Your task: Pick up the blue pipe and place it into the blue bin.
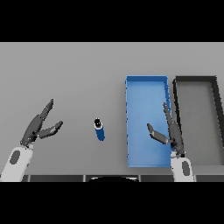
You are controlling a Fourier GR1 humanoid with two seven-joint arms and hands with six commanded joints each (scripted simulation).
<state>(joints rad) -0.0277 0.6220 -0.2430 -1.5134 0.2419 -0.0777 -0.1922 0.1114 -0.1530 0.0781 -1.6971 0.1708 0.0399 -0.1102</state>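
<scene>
right hand (171, 133): closest thing to the camera, arm comes up from the bottom edge right of centre. It sits over the right-hand part of the blue bin, near the bin's lower end. Fingers pretty much straight and pointing up the view, thumb sticking out to the left, so it's spread wide and holding nothing.

left hand (38, 126): way over on the left side of the bench, arm coming in from the lower left corner. Fingers straight and angled up to the right, thumb splayed out below them. Also wide and empty, well apart from the pipe.

pipe (99, 128): short blue one with a dark end cap at its top end. It's standing upright on the bare bench about halfway between the two hands, a bit left of the bin and not touching it. Runs roughly up-down in the view with a slight tilt. Neither hand is on it.

bin (147, 79): blue, long rectangular tray, right of centre, long side running away from the robot. Nothing in it that can be seen besides the hand hovering in front.

dark bin (196, 79): same sort of shape, grey-black, just beside the blue one on its right.

bench (65, 70): plain grey.
</scene>
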